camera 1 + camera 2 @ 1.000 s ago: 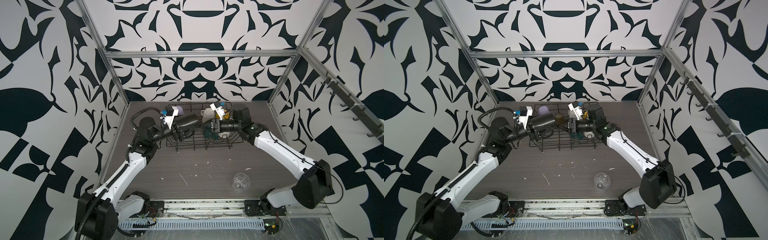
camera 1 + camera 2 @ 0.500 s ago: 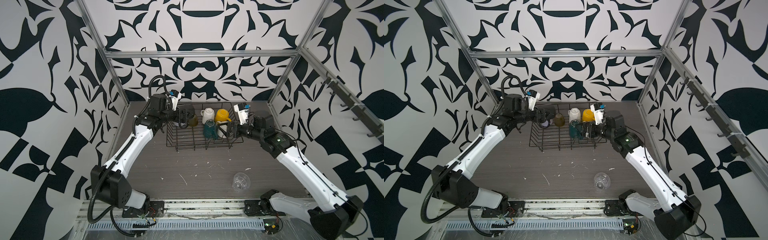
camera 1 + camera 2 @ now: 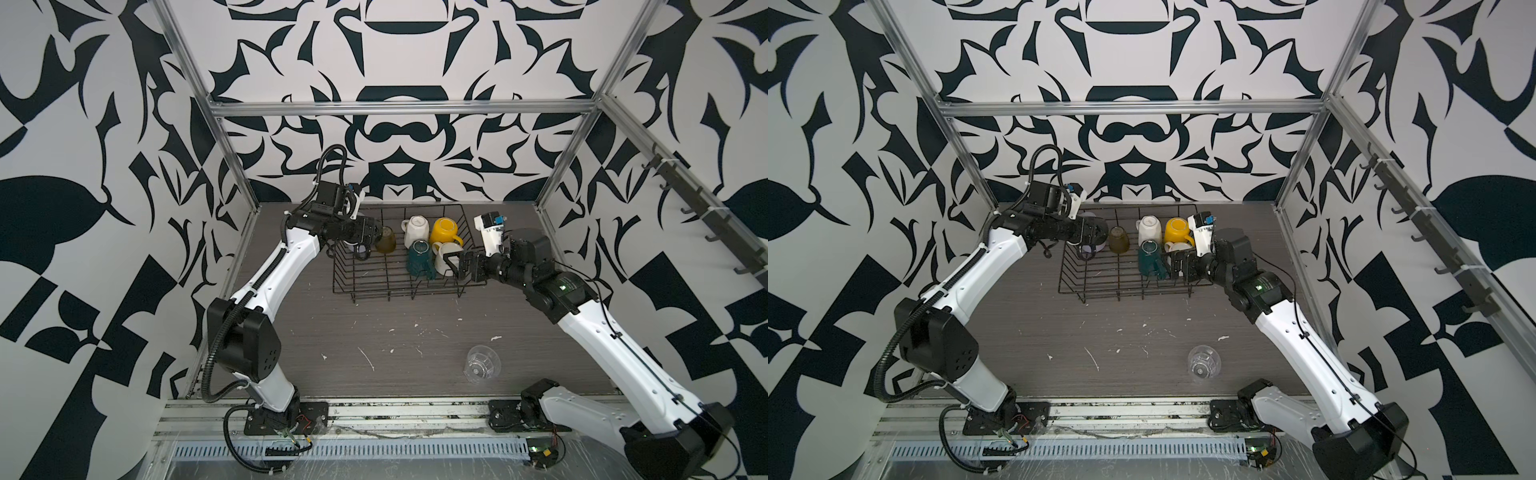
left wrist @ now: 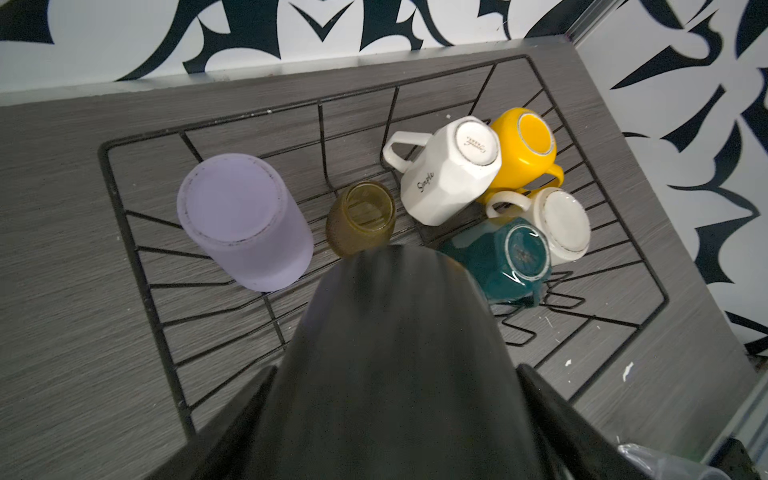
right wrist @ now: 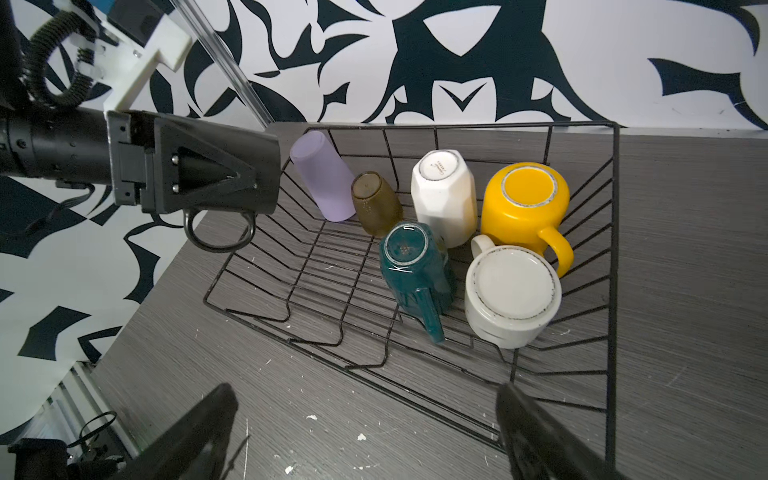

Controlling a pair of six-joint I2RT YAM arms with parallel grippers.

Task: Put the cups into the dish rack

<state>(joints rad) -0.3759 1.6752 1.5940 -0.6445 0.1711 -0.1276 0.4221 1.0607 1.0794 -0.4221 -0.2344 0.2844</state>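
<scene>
Eight cups on the count: six in the dish rack [image 3: 374, 286], one in a gripper, one loose on the surface [image 3: 374, 332].

Rack: black wire basket at the far middle of the grey surface.

1. lilac tumbler [image 4: 245, 224]: left end of the rack, base up, leaning.
2. amber glass [image 4: 361, 218]: just beside the tumbler, base up.
3. cream faceted mug [image 4: 451, 174]: far side of the rack, base up, tilted, just beside the yellow mug.
4. yellow mug [image 4: 525, 145]: far right corner of the rack, base up.
5. white mug [image 5: 513, 295]: in front of the yellow mug, base up.
6. teal faceted mug [image 5: 415, 266]: in front of the cream mug, just beside the white mug, base up and tilted, handle toward the rack's near side.
7. black mug [image 4: 395, 353]: off the surface, on its side, handle loop hanging down, over the rack's left end; gripped across the body by the left gripper [image 3: 361, 232].
8. clear glass [image 3: 482, 365]: on the surface near the front edge, right of the middle, well apart from the rack; upright or not, cannot tell.

Right gripper [image 3: 454, 267]: at the rack's right end near the white mug, fingers spread wide, nothing between them.
</scene>
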